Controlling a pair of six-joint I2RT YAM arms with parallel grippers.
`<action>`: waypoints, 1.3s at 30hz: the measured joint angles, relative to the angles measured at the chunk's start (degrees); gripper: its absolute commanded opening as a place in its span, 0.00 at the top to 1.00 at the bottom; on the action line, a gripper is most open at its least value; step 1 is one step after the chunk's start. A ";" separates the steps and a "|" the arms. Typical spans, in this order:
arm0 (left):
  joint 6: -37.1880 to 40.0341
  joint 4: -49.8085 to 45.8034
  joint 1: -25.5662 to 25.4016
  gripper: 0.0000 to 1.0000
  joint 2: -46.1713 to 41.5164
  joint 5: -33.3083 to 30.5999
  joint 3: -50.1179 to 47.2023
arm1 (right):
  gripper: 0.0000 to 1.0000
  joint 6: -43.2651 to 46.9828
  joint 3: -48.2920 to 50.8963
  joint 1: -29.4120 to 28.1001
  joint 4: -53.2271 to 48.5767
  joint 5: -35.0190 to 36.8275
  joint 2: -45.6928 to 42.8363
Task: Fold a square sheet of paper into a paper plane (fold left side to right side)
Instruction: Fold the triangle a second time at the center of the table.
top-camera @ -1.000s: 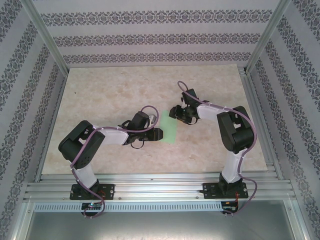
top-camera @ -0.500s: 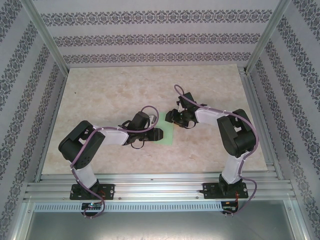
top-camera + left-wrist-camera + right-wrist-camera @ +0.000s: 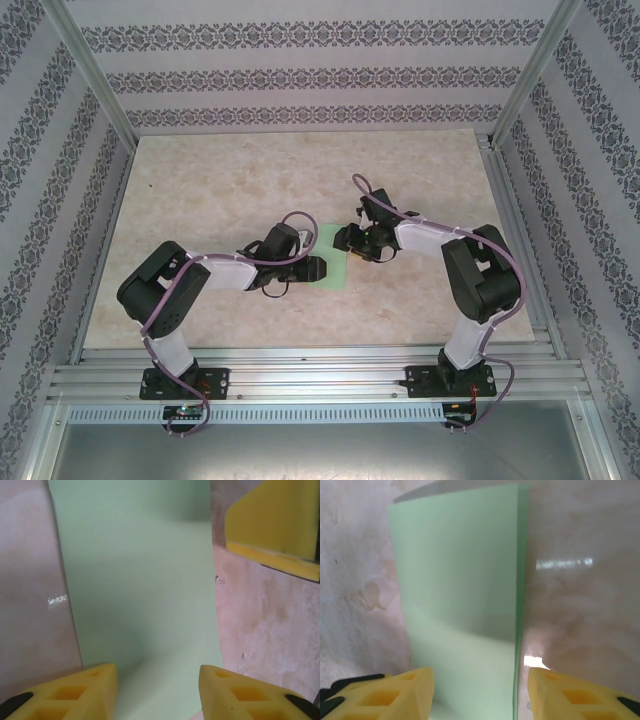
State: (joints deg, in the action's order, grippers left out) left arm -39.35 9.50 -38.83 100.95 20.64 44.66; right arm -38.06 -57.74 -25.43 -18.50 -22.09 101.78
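Observation:
The square sheet of paper [image 3: 338, 274] is light green and lies flat on the table as a narrow rectangle, folded in half. My left gripper [image 3: 320, 268] is at its left side, low over it. In the left wrist view the paper [image 3: 140, 580] runs up between the open yellow fingertips of that gripper [image 3: 157, 690]. My right gripper [image 3: 344, 240] is at the paper's right side, near the far corner. In the right wrist view it [image 3: 480, 695] stands open above the paper [image 3: 460, 580], whose doubled edge [image 3: 519, 605] runs along the right. Neither gripper holds anything.
The marble-patterned table [image 3: 220, 190] is ringed by patterned walls and metal posts. An aluminium rail [image 3: 320, 375] carries the arm bases at the near edge. A yellow finger of the right gripper [image 3: 275, 525] shows at the top right of the left wrist view.
My right gripper has moved slightly nearer and is still at the paper's right side, near the far corner. The left arm has not moved.

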 measured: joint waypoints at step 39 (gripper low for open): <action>0.02 -3.10 -0.94 0.42 -10.29 -0.85 -0.28 | 0.56 -4.09 6.71 -4.59 -2.03 -0.57 -6.27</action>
State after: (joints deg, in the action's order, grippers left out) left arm -39.33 6.39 -39.77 90.65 19.79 44.38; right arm -42.15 -51.03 -30.02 -20.53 -22.65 95.50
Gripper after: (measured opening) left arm 0.584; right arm 0.446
